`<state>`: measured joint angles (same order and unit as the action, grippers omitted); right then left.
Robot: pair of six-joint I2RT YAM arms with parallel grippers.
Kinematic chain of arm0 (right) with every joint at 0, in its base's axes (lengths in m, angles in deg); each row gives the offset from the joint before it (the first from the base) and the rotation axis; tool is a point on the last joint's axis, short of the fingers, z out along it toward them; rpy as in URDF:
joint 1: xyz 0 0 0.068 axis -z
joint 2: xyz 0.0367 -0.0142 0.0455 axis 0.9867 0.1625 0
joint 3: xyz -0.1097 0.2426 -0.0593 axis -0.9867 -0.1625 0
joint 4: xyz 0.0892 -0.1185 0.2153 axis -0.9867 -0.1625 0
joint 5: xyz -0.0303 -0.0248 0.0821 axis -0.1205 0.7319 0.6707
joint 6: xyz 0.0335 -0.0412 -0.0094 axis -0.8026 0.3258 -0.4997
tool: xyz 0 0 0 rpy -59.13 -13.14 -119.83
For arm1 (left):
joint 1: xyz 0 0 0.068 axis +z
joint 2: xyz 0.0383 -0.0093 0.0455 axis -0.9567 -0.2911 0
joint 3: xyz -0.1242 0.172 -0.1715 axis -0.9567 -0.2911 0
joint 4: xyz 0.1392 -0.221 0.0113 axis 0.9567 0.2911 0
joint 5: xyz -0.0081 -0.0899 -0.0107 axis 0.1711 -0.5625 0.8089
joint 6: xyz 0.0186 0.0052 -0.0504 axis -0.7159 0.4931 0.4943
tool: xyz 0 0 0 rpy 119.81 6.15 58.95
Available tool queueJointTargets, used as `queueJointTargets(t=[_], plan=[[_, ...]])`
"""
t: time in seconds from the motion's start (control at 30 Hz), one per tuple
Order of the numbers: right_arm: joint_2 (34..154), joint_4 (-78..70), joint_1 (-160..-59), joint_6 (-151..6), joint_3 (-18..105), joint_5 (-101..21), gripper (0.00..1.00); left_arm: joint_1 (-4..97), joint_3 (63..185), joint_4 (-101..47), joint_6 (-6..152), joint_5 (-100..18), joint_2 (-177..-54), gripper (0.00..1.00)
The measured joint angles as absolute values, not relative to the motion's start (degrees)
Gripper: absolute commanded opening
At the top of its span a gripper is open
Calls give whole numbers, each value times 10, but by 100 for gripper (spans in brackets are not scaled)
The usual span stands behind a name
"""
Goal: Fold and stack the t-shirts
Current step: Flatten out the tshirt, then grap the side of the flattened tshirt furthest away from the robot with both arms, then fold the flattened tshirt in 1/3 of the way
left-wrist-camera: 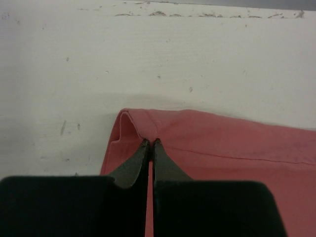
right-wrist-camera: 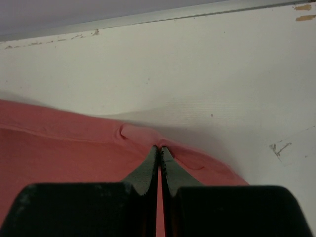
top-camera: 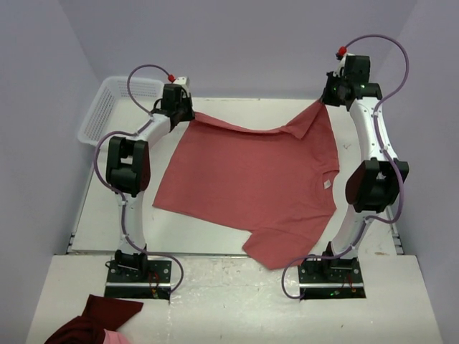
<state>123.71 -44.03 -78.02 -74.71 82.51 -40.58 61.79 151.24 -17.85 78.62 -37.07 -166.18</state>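
White basket [top-camera: 100,118] far-left, inside partly hidden by L arm [top-camera: 147,132]. L gripper [left-wrist-camera: 150,143] & R gripper [right-wrist-camera: 159,148] both clamped tight on t-shirt [top-camera: 251,179] edge; maroon bundle [top-camera: 90,322] cut off below.

We see the t-shirt [top-camera: 251,179] as soft, matt knit cloth, with a stitched hem along its edge. The tabletop [left-wrist-camera: 148,64] looks painted: matt, slightly rough, flecked with scuffs and chipped marks. The fingers [left-wrist-camera: 132,167] seem to be dark, smooth hard plastic with a dull sheen. The basket [top-camera: 100,118] is plastic lattice. The maroon cloth [top-camera: 100,315] is matt too.
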Motion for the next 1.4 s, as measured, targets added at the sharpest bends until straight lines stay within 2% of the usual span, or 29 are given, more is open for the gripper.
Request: queueJointTargets(t=[0.4,0.77,1.07,1.4], plan=[[1128,-489,-786,-784,700,-432,0,635,1521,-145,768,-355,-1667,0],[996,-517,-837,-836,520,-457,0,640,1452,-100,771,-336,-1665,0],[975,-514,-873,-874,378,-502,0,640,1418,-90,774,-320,-1644,0],[935,-510,-878,-894,343,-546,0,640,1409,-91,786,-318,-1627,0]])
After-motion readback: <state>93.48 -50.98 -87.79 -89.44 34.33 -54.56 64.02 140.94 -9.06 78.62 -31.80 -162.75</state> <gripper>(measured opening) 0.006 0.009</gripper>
